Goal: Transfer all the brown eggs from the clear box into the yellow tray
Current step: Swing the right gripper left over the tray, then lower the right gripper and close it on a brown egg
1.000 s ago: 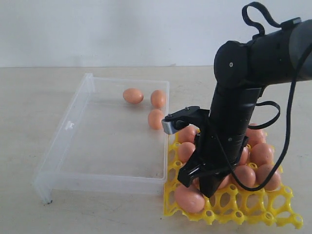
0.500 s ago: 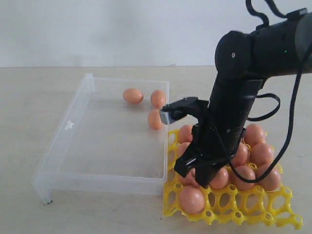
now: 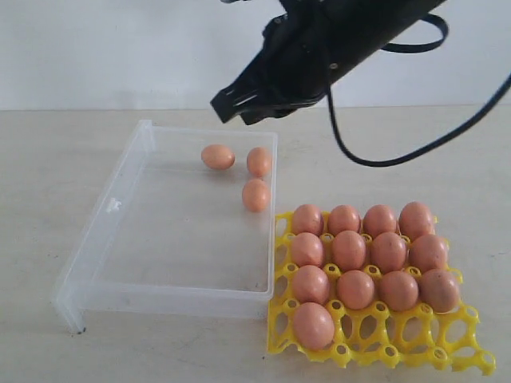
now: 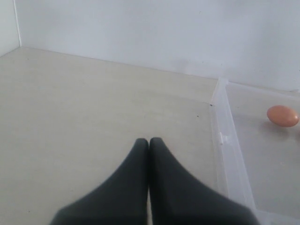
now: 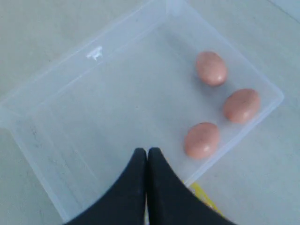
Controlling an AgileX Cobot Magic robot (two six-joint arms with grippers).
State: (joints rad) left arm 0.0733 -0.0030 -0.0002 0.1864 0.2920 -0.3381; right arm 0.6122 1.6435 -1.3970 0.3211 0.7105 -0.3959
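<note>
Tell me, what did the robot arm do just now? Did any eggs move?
The right gripper, shut and empty, lifted off the yellow tray and swung up toward the clear box. Nothing was grabbed or dropped. The three brown eggs in the box stayed put, but the front-left one of the thirteen eggs in the tray shifted upright in its cup.
</note>
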